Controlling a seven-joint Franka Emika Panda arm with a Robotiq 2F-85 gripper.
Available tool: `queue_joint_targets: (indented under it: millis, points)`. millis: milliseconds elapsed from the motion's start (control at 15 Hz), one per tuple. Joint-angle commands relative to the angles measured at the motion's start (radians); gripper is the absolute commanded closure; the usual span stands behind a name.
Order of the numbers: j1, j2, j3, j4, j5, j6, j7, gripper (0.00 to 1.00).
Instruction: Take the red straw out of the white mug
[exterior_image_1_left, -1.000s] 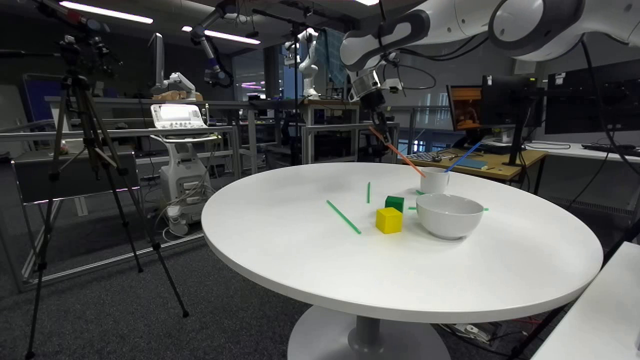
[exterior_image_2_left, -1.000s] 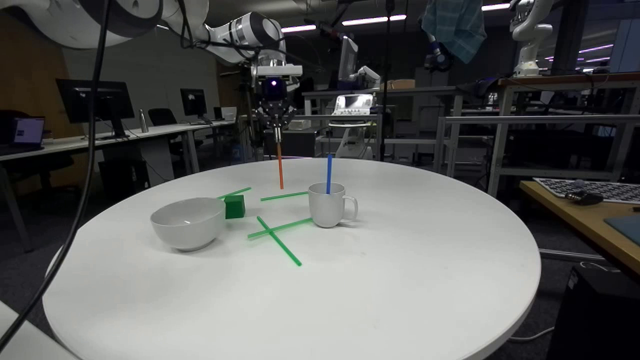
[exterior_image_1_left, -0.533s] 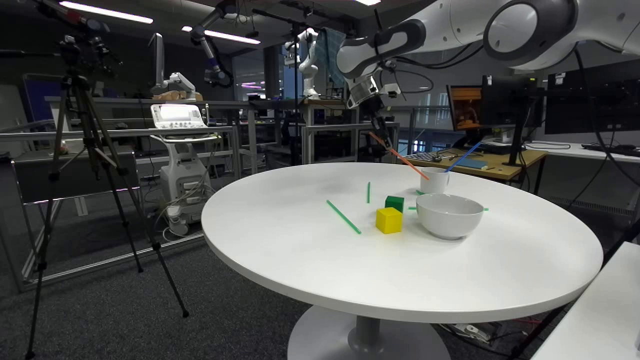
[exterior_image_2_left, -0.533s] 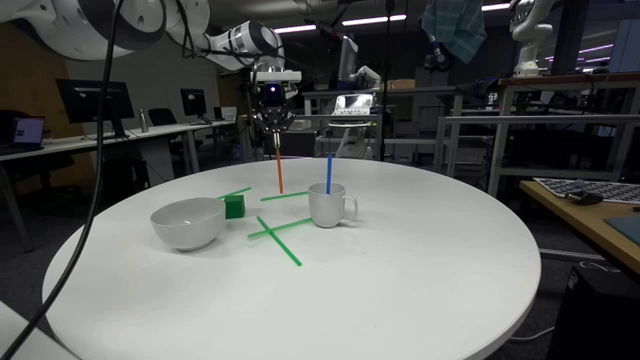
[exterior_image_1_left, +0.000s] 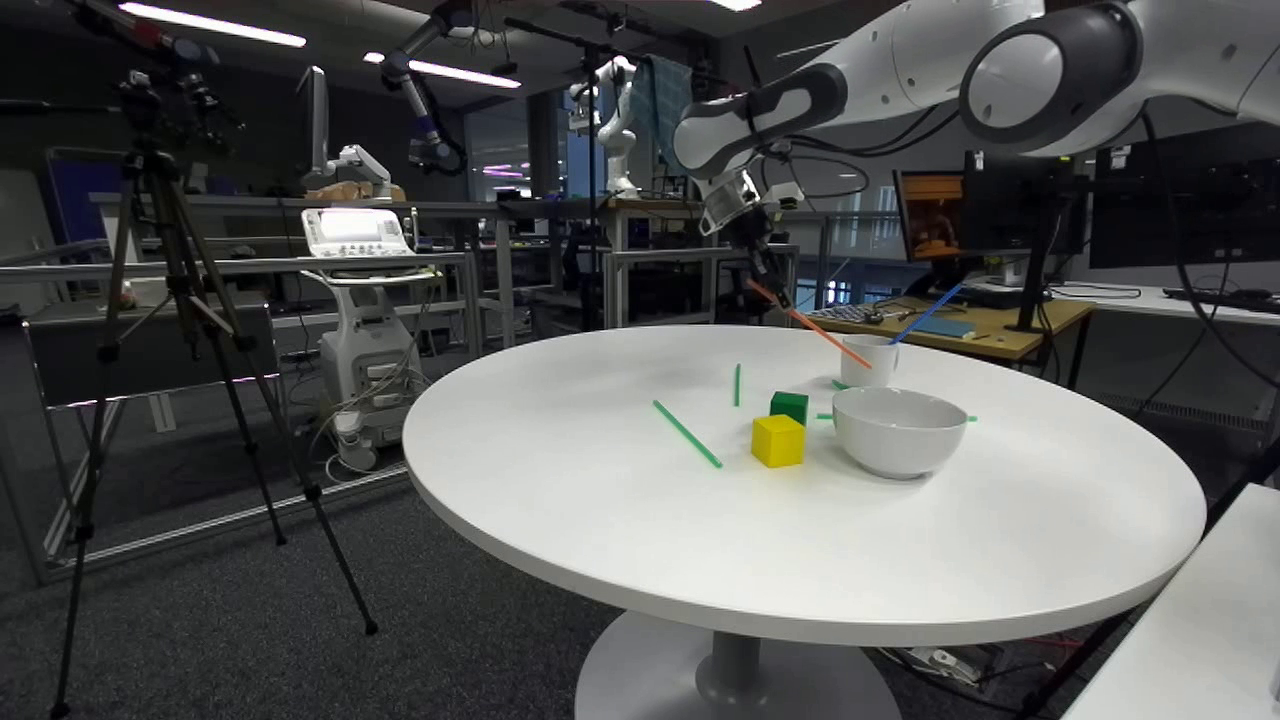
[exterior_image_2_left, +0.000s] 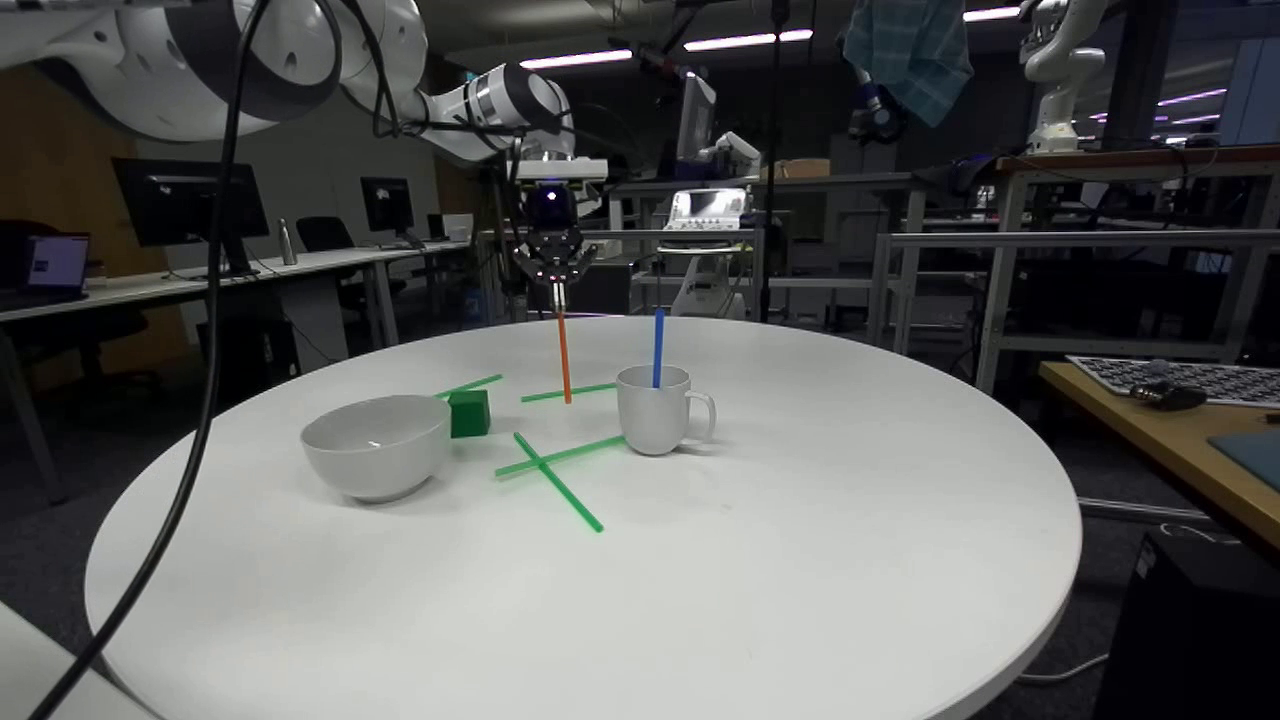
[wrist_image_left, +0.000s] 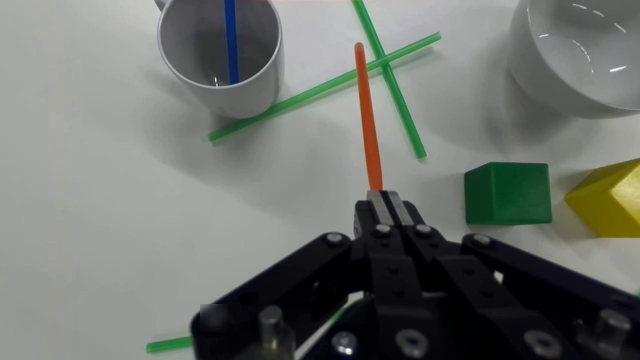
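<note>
White tabletop (exterior_image_2_left: 800, 560) runs wide from the white mug (exterior_image_2_left: 652, 415) to the round table edge on the handle side; two crossed green straws (wrist_image_left: 396, 95) lie between mug and white bowl (exterior_image_2_left: 375, 455). A blue straw (exterior_image_2_left: 658, 345) leans in the mug. Outside it, the gripper (wrist_image_left: 384, 194) pinches the red straw (wrist_image_left: 367, 115), whose lower tip's height is hard to judge.

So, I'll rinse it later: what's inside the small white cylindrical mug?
The wrist view shows one thin blue straw inside the white cylindrical mug, and nothing else; the mug's near side hides the straw's lower end and some of the bottom.
</note>
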Motion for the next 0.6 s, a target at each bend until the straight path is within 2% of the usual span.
queue_joint_targets:
  millis: [0,533]
  points:
    - [0.000,0.051,-0.016,0.085,-0.016,-0.053,-0.030,1.00]
    - [0.000,0.096,-0.033,0.073,-0.016,-0.067,-0.023,1.00]
